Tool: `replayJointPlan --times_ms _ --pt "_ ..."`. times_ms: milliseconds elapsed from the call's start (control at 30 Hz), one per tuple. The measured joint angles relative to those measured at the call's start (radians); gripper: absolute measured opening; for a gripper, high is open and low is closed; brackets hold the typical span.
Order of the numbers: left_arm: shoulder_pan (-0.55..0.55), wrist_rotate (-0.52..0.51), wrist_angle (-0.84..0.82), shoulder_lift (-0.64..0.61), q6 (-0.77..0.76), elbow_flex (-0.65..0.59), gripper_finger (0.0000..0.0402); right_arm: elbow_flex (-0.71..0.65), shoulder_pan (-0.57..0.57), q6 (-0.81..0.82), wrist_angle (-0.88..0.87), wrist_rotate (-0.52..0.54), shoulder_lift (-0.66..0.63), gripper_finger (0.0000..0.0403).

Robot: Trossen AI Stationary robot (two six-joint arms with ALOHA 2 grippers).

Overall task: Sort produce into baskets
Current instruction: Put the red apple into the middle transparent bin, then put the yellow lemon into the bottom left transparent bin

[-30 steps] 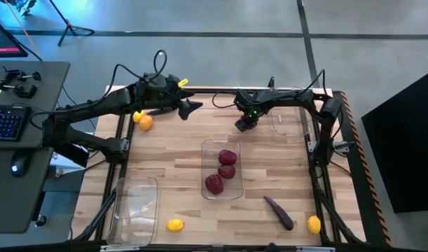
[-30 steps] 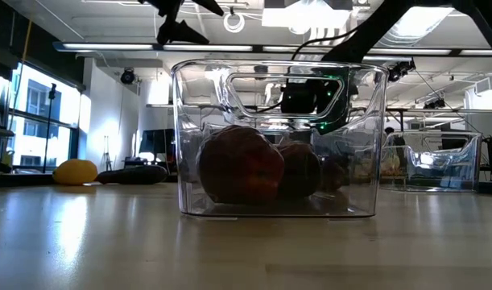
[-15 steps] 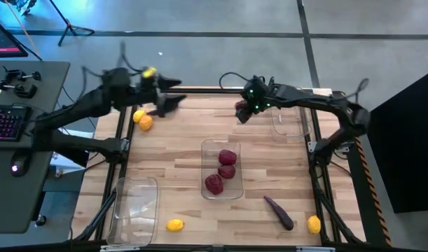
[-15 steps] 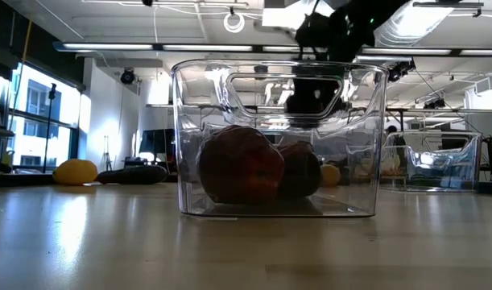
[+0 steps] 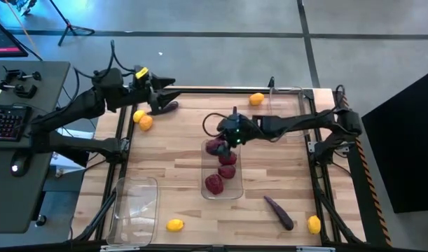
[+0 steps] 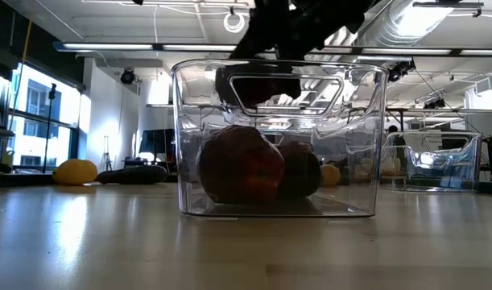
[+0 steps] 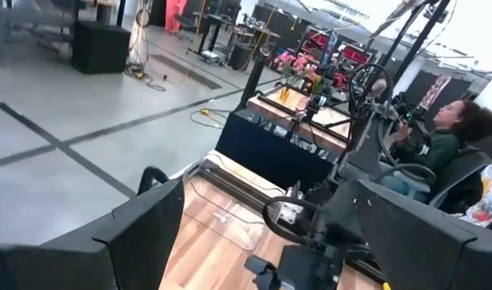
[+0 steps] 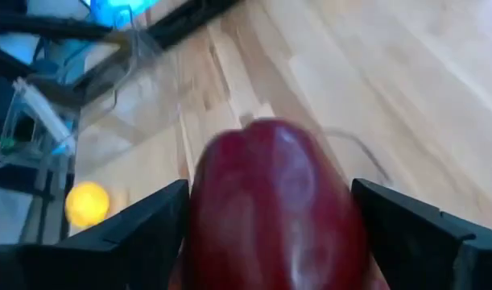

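My right gripper [image 5: 218,145] is shut on a dark red fruit [image 8: 274,209] over the far end of the middle clear bin [image 5: 236,190], about at rim height in the low view [image 6: 258,84]. Three dark red fruits [image 5: 226,171] lie on the bin's floor. My left gripper [image 5: 164,94] is open and empty at the far left, above a purple eggplant [image 5: 166,107] and beside two orange fruits [image 5: 143,122]. A second eggplant [image 5: 279,212] and yellow fruits [image 5: 174,225] [image 5: 313,224] lie on the table near the front edge. An orange fruit [image 5: 256,99] lies at the far edge. My right gripper pinches the dark red fruit across its two sides [image 8: 205,217] between the two fingers. The fingers come from the table's right, slanting down. The fruit is lifted clear, above the fruits in the bin.
A clear bin [image 5: 135,206] stands at the near left corner and another [image 5: 287,119] at the far right, under my right arm. A desk with a keyboard [image 5: 3,122] stands beyond the table's left edge. A person sits in the room behind, in the left wrist view [image 7: 447,137].
My right gripper has carried the dark red fruit from the table's far side toward the near edge and the left, to above the middle bin's far end. My left gripper has drawn back toward the table's far left corner.
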Motion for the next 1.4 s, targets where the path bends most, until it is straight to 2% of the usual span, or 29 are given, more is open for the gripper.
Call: replayJointPlan --times_ms 233,367,567,700,800,1033,1133,1233,1400 --pt "-0.030 0.000 0.017 0.013 -0.079 0.000 0.0346 0.000 0.072 -0.069 0.008 -0.017 0.001 0.0338" --pt "-0.078 0.000 0.041 0.018 -0.132 -0.001 0.0346 0.000 0.098 -0.089 -0.001 0.033 0.001 0.0339" --pt "-0.219 -0.007 0.022 0.037 -0.185 -0.001 0.0346 0.000 0.090 -0.113 -0.002 -0.086 -0.046 0.0339" --pt "-0.341 -0.030 0.010 0.081 -0.185 -0.001 0.0346 0.000 0.094 -0.106 -0.002 -0.094 -0.139 0.0339" --pt "-0.443 -0.031 -0.079 0.125 -0.186 -0.001 0.0346 0.000 0.114 -0.035 -0.005 -0.021 -0.214 0.0339" --pt "-0.720 -0.043 -0.516 0.324 -0.237 -0.002 0.0346 0.002 0.227 0.137 0.041 0.221 -0.288 0.0339" --pt "-0.839 -0.037 -0.529 0.436 -0.208 -0.002 0.0346 0.002 0.282 0.216 0.056 0.333 -0.278 0.0339" --pt "-0.925 0.036 -0.458 0.539 -0.177 -0.001 0.0346 0.002 0.326 0.281 0.050 0.413 -0.262 0.0339" --pt "-0.964 0.144 -0.458 0.705 -0.224 0.067 0.0346 0.002 0.369 0.339 0.047 0.469 -0.228 0.0339"
